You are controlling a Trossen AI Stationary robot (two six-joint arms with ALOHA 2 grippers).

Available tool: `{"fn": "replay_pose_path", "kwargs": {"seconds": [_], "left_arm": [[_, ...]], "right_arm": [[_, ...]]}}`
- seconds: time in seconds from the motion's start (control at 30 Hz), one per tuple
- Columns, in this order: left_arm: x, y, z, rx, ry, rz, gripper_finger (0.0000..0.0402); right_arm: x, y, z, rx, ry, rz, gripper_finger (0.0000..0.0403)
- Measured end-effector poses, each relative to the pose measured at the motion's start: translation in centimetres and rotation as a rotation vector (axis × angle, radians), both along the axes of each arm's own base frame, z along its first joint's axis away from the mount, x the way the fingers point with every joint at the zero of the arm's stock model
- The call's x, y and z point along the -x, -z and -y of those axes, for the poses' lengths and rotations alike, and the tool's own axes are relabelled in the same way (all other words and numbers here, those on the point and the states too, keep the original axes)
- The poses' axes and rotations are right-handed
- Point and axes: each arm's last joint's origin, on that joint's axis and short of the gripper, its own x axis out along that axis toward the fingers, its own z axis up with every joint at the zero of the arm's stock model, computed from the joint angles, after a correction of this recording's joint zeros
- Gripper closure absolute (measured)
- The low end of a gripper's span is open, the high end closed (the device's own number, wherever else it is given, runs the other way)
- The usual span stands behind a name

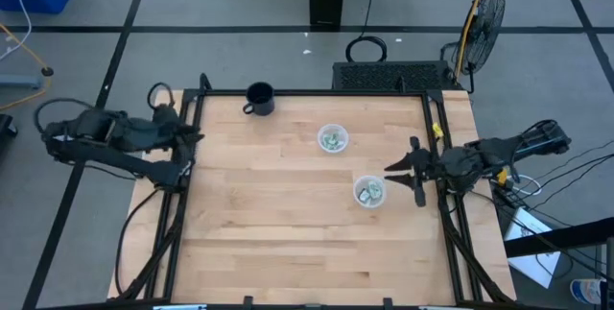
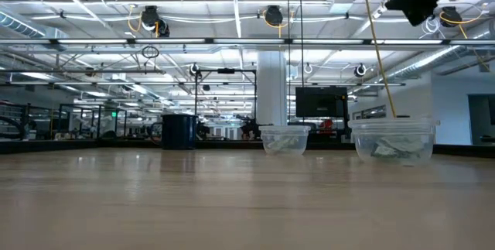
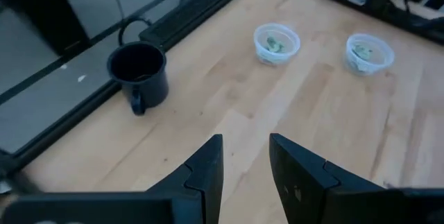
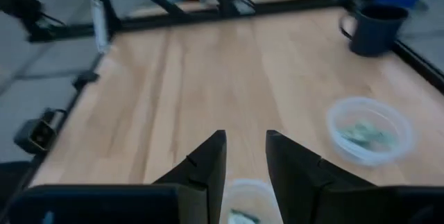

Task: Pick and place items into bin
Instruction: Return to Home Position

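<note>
Blond wood planks make up the table [image 1: 288, 233], and every one of the green-and-white packets [image 3: 275, 44] I can see lies inside one of two clear plastic tubs. One tub [image 1: 319, 140] sits toward the middle of the table, on the side of the black mug [image 1: 259, 99]. The other tub [image 1: 357, 191] stands nearer the right-hand edge, and it too has packets in it. No packet shows loose on the planks, so the sorting looks finished to me, and what is left is getting the arms home.

The right gripper [image 1: 389, 168] hangs above the table's right edge, its tips just beside the nearer tub and raised well off the wood. Its fingers [image 4: 208, 165] stand a little apart with nothing between them. The left gripper [image 3: 246, 161] waits at the left edge near the mug's corner, likewise slightly parted and carrying nothing.

To retreat well, I would have the right arm lift first and then draw straight back toward its own side. That tub is light, and a sideways sweep or a dip could clip its rim and scatter the packets. The fingers can stay as they are, since nothing needs holding. A slow, steady fold is best, keeping the cables by the frame from snagging. The left arm looks close to tucked and needs little if anything. It should stay clear of the mug.
</note>
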Motion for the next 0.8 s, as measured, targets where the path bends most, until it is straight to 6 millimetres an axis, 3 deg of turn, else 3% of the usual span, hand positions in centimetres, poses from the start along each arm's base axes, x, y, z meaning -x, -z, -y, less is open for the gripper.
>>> {"fn": "replay_pose_path", "kwargs": {"seconds": [0.17,0.43,0.63,0.8], "left_arm": [[0.3,5.4,0.1,-0.085,0.056,0.163,0.0277],[-0.8,11.1,0.9,-0.153,0.300,0.417,0.0277],[0.8,11.7,0.6,-0.205,0.336,0.497,0.0277],[1.3,11.2,0.8,-0.189,0.443,0.529,0.0277]], "right_arm": [[0.6,4.4,-0.1,0.009,-0.128,0.195,0.0304],[1.8,8.6,0.3,-0.025,-0.145,0.363,0.0309],[2.5,9.9,0.5,-0.020,-0.147,0.442,0.0305],[2.9,9.8,0.6,-0.029,-0.161,0.483,0.0305]]}}
